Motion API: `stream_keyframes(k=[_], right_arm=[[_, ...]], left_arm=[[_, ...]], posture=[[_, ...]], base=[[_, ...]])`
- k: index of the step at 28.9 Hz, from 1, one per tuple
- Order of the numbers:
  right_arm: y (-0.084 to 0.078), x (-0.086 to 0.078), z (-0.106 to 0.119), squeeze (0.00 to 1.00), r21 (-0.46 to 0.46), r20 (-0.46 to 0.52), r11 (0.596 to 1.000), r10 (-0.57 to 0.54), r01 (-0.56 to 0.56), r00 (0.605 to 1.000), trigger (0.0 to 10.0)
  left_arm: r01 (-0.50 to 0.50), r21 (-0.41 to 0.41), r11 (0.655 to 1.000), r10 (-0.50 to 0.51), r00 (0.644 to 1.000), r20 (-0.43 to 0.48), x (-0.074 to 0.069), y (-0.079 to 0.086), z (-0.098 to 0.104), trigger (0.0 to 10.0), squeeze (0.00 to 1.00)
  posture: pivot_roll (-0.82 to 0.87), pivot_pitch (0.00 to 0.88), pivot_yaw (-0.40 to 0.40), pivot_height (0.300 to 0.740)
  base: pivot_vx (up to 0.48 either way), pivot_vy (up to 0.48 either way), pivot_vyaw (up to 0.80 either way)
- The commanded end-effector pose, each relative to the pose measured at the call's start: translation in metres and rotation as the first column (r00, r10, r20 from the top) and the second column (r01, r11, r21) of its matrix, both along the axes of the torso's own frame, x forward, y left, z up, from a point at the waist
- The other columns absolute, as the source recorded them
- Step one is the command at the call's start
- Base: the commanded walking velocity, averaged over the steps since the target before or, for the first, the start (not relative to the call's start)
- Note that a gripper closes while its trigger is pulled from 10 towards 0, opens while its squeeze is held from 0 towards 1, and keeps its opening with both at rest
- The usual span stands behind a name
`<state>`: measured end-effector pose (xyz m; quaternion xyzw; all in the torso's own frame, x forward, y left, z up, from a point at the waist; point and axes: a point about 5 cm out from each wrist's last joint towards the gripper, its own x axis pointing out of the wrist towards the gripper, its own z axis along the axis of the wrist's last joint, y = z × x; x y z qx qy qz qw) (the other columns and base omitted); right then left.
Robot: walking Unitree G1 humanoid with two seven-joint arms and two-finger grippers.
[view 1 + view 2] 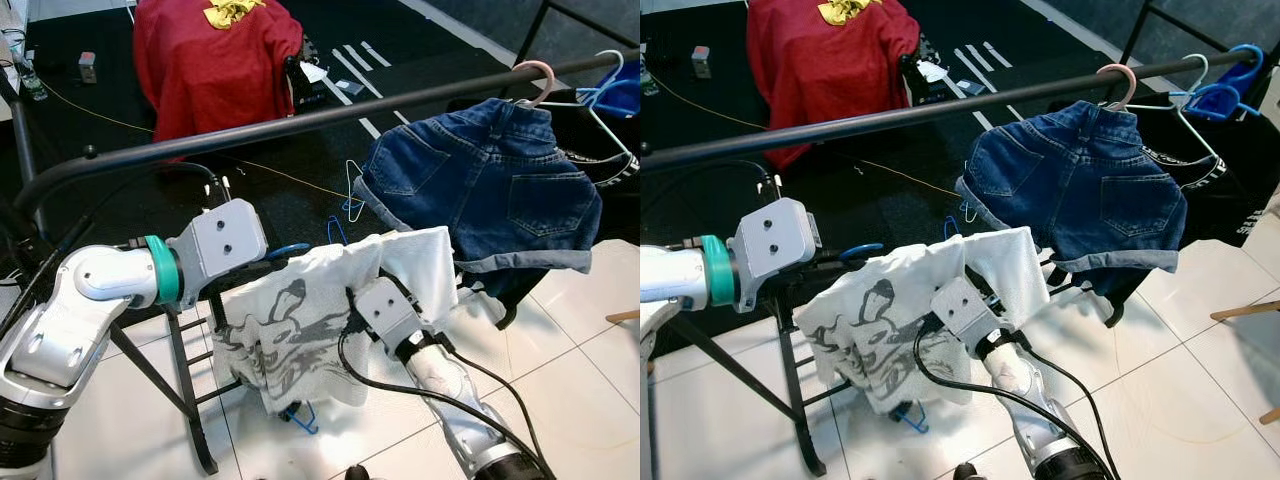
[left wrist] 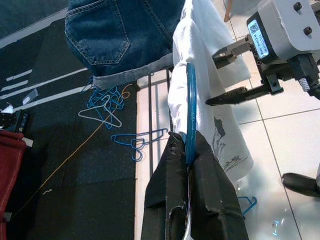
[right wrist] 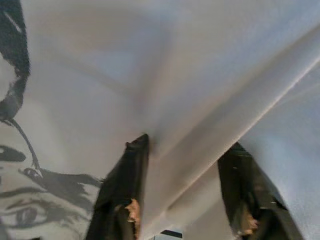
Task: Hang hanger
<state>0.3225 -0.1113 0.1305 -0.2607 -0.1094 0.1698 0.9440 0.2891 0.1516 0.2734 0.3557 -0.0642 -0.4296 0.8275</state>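
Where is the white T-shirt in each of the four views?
Left eye: white T-shirt low centre, between both grippers.
Right eye: low centre, left of the right arm.
Left wrist: hanging on the blue hanger held by the left gripper.
Right wrist: cloth across the frame, bunched between the right gripper's fingers.
Shared landmark: denim shorts.

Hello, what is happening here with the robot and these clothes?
The robot is hanging laundry. Its left pincer is shut on a blue hanger carrying a white printed shirt. The right pincer, open, presses against the shirt's cloth. The hanger is below the black rail, not yet hooked. Denim shorts already hang there.
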Motion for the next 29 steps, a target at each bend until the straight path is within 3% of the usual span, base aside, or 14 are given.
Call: stream_keyframes(k=[1, 12, 14, 16, 20, 23, 24, 25, 28, 29], right_arm=[[-0.004, -0.002, -0.006, 0.0, 0.018, -0.025, 1.0, -0.01, 0.01, 1.0, 0.0], [-0.003, -0.013, -0.01, 0.0, 0.028, -0.039, 0.998, 0.053, -0.052, 0.998, 0.0], [-0.009, -0.017, -0.018, 0.0, 0.015, -0.067, 0.999, 0.042, -0.041, 0.997, 0.0], [-0.03, -0.028, -0.043, 0.0, -0.013, -0.165, 0.999, -0.035, 0.034, 0.986, 0.0], [-0.044, -0.028, -0.056, 0.0, 0.011, -0.237, 0.991, -0.126, 0.132, 0.963, 0.0], [-0.052, -0.025, -0.056, 0.0, -0.001, -0.227, 0.984, -0.171, 0.175, 0.959, 0.0], [-0.048, -0.022, -0.045, 0.0, 0.017, -0.167, 0.989, -0.14, 0.145, 0.976, 1.6], [-0.043, -0.02, -0.034, 0.0, 0.039, -0.113, 0.995, -0.09, 0.095, 0.99, 10.0], [-0.033, -0.018, -0.013, 0.0, 0.082, -0.015, 0.996, -0.035, 0.036, 0.999, 10.0], [-0.026, -0.017, -0.004, 0.27, 0.111, 0.012, 0.994, 0.001, -0.002, 1.0, 10.0]], left_arm=[[0.013, -0.015, 1.0, -0.012, 1.0, 0.026, -0.003, 0.0, 0.008, 10.0, 0.0], [-0.067, -0.021, 0.998, 0.067, 0.997, 0.045, 0.01, 0.002, 0.006, 10.0, 0.0], [-0.069, -0.026, 0.997, 0.07, 0.997, 0.045, 0.011, 0.002, 0.007, 10.0, 0.0], [-0.045, -0.052, 0.998, 0.046, 0.999, 0.017, 0.009, 0.004, 0.011, 10.0, 0.0], [-0.013, -0.08, 0.997, 0.012, 1.0, -0.016, 0.004, 0.005, 0.013, 10.0, 0.0], [-0.005, -0.081, 0.997, 0.003, 1.0, -0.019, 0.002, 0.007, 0.015, 10.0, 0.0], [-0.003, -0.077, 0.997, 0.001, 1.0, -0.02, 0.001, 0.007, 0.014, 10.0, 0.0], [0.0, -0.074, 0.997, -0.002, 1.0, -0.022, 0.001, 0.006, 0.014, 10.0, 0.0], [0.009, -0.074, 0.997, -0.011, 1.0, -0.026, 0.0, 0.005, 0.012, 10.0, 0.0], [0.012, -0.076, 0.997, -0.014, 1.0, -0.026, -0.001, 0.003, 0.011, 10.0, 0.0]], posture=[[-0.07, 0.182, 0.084, 0.74], [-0.08, 0.185, 0.081, 0.74], [-0.08, 0.188, 0.081, 0.74], [-0.08, 0.191, 0.083, 0.74], [-0.08, 0.192, 0.087, 0.74], [-0.08, 0.191, 0.089, 0.74], [-0.08, 0.192, 0.09, 0.74], [-0.08, 0.192, 0.091, 0.74], [-0.08, 0.191, 0.09, 0.74], [-0.08, 0.19, 0.088, 0.74]], base=[[0.0, 0.0, 0.0], [0.0, 0.0, 0.0], [0.0, 0.0, 0.0], [0.0, 0.0, 0.0], [0.0, 0.0, 0.0], [0.0, 0.0, 0.0], [0.0, 0.0, 0.0], [0.0, 0.0, 0.0], [0.0, 0.0, 0.0], [0.0, 0.0, 0.0]])
